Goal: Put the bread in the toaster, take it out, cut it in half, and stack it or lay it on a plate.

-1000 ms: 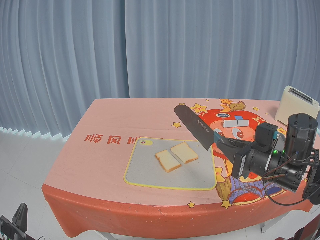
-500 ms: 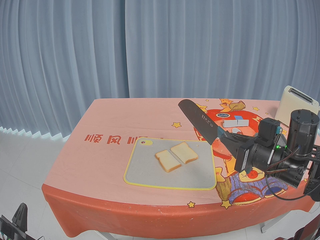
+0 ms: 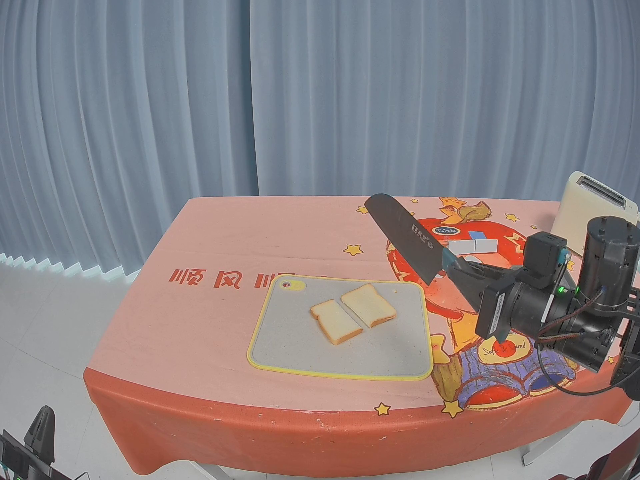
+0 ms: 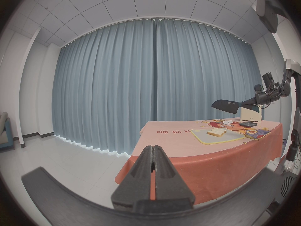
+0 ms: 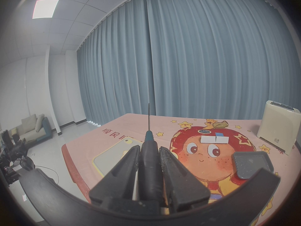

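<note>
The left gripper [image 4: 152, 154] hangs low, off the near left corner of the table [image 3: 233, 235], its fingers pressed together on nothing. On the grey, yellow-rimmed cutting board [image 3: 280, 348] the two bread halves [image 3: 335, 321] [image 3: 369, 305] lie flat, just beside each other, already parted by a cut. To the board's right, the right gripper [image 5: 149, 154] clamps the handle of a black kitchen knife [image 3: 403, 235], whose blade slants upward over the table, clear of the board. Farther right a dark square plate [image 5: 252, 164] sits empty near the cream toaster [image 3: 593, 211] at the table's far right corner. The halves look light and soft, likely to dent or shed crumbs under a hard squeeze. The firmer crust edges seem the safest place to take hold, pinching each half across its narrow width with gentle pressure. Since they lie flat, one finger would probably need to slip under an edge first.
</note>
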Controlling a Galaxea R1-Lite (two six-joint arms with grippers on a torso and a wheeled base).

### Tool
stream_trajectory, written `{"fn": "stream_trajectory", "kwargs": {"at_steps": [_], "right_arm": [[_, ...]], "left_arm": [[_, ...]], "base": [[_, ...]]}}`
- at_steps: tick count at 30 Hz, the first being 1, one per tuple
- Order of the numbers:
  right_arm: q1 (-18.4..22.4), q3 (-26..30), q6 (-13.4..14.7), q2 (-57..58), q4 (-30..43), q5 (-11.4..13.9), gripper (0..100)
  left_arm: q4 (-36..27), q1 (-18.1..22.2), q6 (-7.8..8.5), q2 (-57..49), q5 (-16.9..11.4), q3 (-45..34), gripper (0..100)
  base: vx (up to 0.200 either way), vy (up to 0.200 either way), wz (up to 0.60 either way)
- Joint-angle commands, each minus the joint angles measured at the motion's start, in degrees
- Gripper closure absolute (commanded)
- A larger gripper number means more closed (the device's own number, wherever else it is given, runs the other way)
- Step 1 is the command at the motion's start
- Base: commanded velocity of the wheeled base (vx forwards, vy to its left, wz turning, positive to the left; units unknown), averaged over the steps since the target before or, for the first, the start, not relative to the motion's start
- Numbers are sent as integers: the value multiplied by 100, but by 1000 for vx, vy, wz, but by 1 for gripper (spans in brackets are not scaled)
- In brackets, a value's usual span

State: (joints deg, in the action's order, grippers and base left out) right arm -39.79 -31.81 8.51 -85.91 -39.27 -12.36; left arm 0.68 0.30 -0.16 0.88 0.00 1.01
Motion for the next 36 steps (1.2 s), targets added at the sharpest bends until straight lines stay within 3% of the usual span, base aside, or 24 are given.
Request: {"fn": "stream_trajectory", "kwargs": {"at_steps": [1,9,21,25,33,34,36], "right_arm": [[50,-1,10,-5,-187,6,100],[42,34,-34,-58,-547,-205,100],[59,25,-60,-5,-529,-223,100],[59,16,-77,13,-477,-443,100],[59,-36,-60,-23,-477,-592,100],[103,-71,-42,-49,-477,-759,100],[182,-80,-42,-58,-468,-785,100]], "left_arm": [[2,5,-2,-88,0,-101,100],[2,5,-2,-88,0,-101,100],[2,5,-2,-88,0,-101,100],[2,5,-2,-88,0,-101,100],[2,5,-2,-88,0,-101,100],[2,5,-2,-88,0,-101,100],[2,5,-2,-88,0,-101,100]], "base": [[0,0,0],[0,0,0],[0,0,0],[0,0,0],[0,0,0],[0,0,0],[0,0,0]]}}
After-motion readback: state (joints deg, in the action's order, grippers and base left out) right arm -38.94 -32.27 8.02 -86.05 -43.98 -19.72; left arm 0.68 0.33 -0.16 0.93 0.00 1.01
